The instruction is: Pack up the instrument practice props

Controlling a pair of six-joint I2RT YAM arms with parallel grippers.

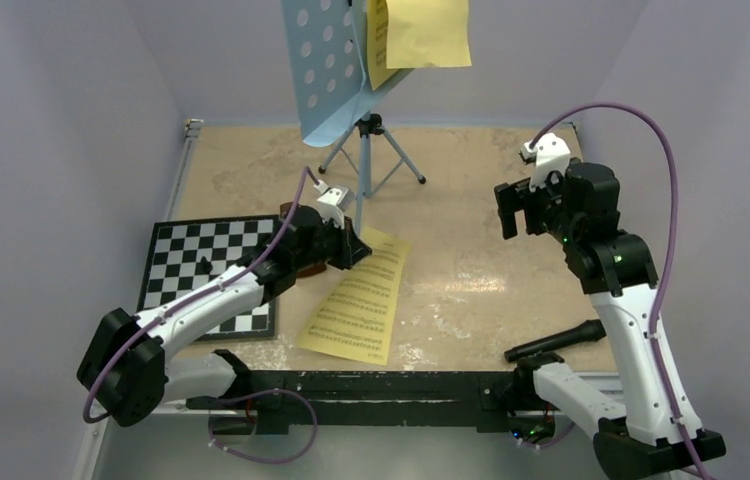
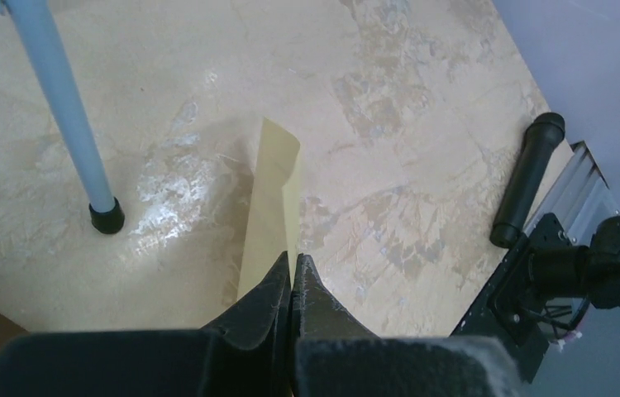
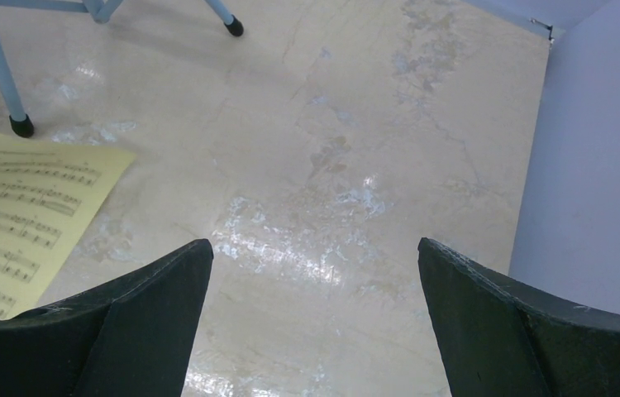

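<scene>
Yellow music sheet (image 1: pixel 356 300) at frame centre is sitting clamped by its left edge near the top corner in the left gripper (image 2: pixel 292 263); dragging could crease or free it. Right gripper (image 3: pixel 315 248) is hanging apart.

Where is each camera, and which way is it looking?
Top external: above and behind, looking down on the table; both arms show.
Left wrist: on the left arm, looking down past the left gripper, shut on the yellow music sheet.
Right wrist: on the right arm, looking down past the open right gripper.
Shared: all see that sheet and legs of the music stand.
</scene>
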